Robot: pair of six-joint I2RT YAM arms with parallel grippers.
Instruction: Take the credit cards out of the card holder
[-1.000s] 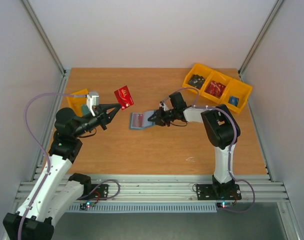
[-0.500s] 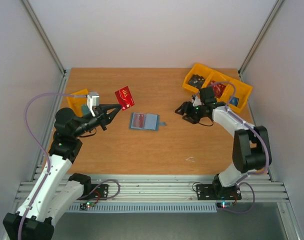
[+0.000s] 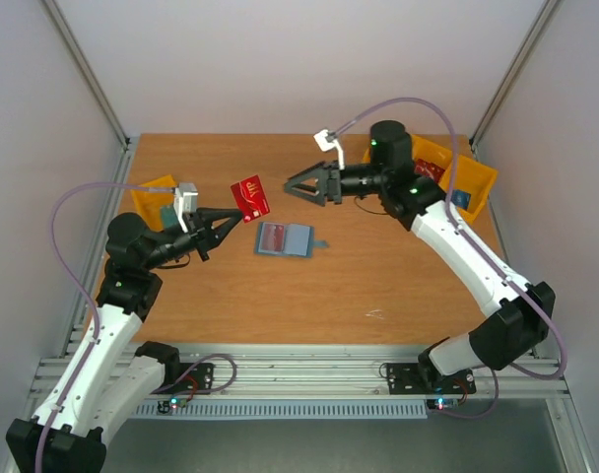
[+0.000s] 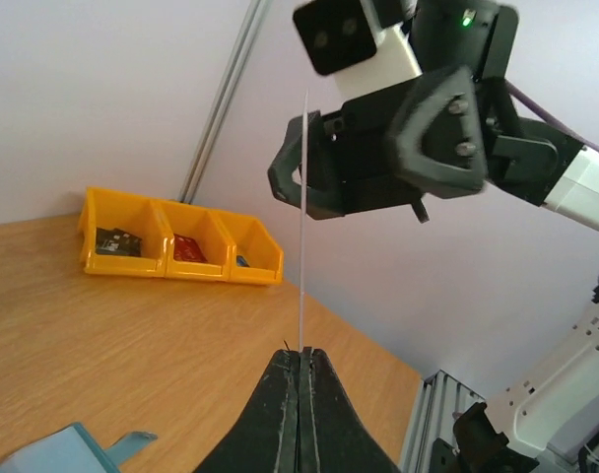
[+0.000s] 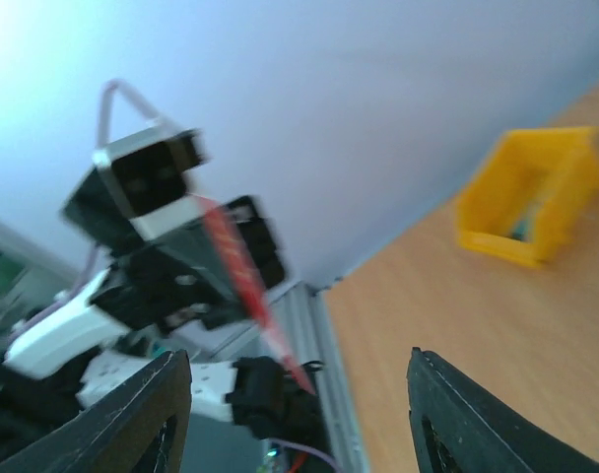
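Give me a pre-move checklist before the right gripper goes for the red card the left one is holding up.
1. left gripper shut on red card: ok.
2. right gripper open and empty: ok.
3. Red card between the right jaws: not ok, they are apart.
4. card holder lying open, clear of both arms: ok.
5. Holder emptied: not ok, a reddish card shows inside.

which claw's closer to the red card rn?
Left. The left claw is shut on the red card; the right claw hangs open just right of it, not touching.
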